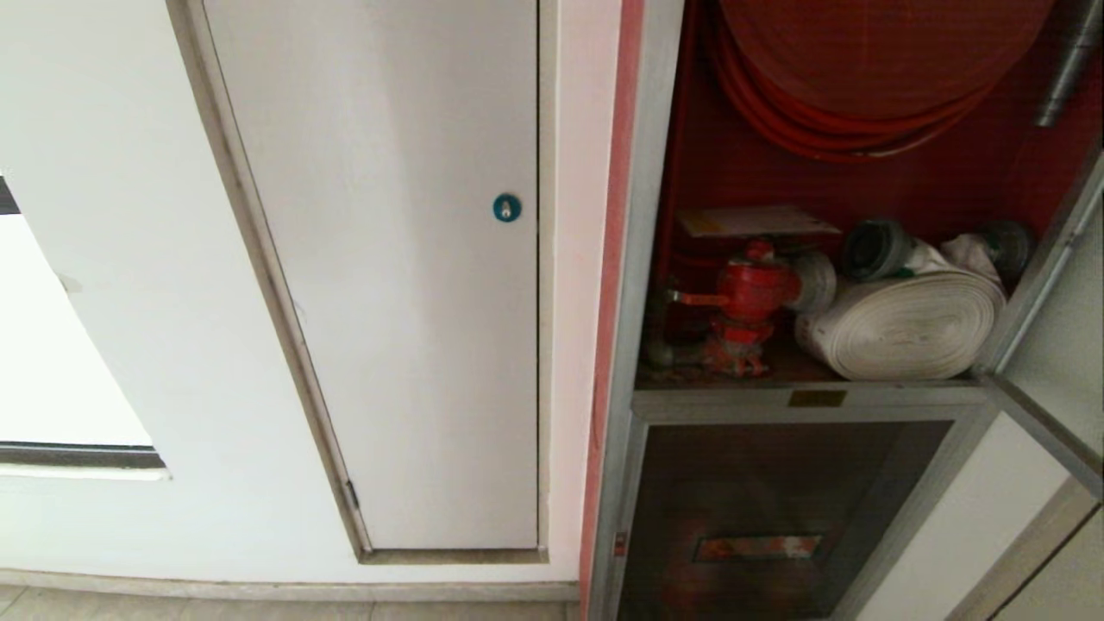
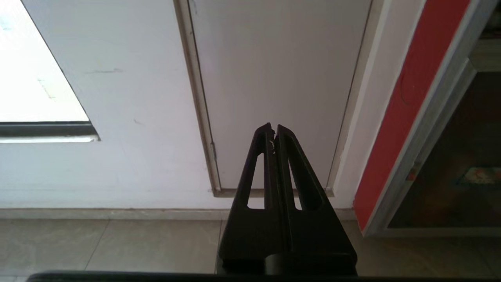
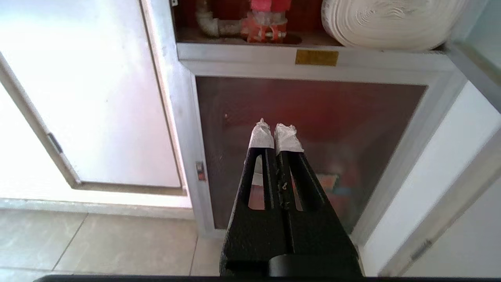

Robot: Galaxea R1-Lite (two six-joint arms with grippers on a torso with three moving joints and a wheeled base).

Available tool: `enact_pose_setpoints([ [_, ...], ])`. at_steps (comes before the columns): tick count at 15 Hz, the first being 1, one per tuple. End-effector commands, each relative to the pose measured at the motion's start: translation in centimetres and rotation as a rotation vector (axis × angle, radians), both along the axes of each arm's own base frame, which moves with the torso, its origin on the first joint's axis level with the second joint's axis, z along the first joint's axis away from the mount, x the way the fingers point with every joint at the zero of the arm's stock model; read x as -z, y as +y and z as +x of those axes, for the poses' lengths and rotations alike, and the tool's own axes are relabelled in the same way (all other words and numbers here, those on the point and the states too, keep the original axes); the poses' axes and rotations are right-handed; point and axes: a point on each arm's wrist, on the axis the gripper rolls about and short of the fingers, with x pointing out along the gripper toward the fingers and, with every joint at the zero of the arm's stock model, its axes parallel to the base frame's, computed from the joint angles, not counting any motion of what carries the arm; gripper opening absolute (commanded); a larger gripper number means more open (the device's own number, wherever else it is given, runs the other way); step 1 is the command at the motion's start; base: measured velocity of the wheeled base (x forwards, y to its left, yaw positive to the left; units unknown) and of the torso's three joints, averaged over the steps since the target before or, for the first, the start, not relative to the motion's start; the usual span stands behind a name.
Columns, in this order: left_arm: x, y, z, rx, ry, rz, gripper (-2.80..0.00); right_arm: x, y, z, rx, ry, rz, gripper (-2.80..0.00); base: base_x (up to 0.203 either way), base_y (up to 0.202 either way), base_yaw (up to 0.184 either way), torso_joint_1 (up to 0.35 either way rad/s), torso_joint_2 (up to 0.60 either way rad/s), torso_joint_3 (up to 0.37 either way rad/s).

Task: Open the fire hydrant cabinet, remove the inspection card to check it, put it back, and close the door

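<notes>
Fire hydrant cabinet (image 1: 642, 259) stands opened; inspection card (image 1: 755, 222) rests atop valve (image 1: 750, 293), well above clenched, empty right gripper (image 3: 275, 134); left gripper (image 2: 273, 129) likewise clenched.

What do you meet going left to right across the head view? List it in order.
Window → white closet door → blue round lock → cabinet's aluminium frame → red valve → rolled white hose → open door.
</notes>
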Motion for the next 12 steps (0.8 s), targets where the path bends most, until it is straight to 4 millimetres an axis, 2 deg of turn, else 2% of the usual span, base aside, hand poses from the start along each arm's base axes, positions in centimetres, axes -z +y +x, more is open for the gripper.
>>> enact_pose_setpoints([
  [1,0.04,0.00,0.02,0.000,0.002,0.000,-2.80,0.03,0.00,0.02,-0.001,0.003,-0.001,-2.80,-0.194,0.000,0.001,0.002,0.00,-0.002],
  [10,0.04,0.00,0.02,0.000,0.002,-0.001,-2.80,0.03,0.00,0.02,-0.001,0.003,-0.001,-2.80,-0.194,0.000,0.001,0.002,0.00,0.002],
  [12,0.04,0.00,0.02,0.000,0.002,0.000,-2.80,0.03,0.00,0.02,-0.001,0.003,-0.001,-2.80,-0.045,0.000,0.000,-0.010,0.00,0.001],
])
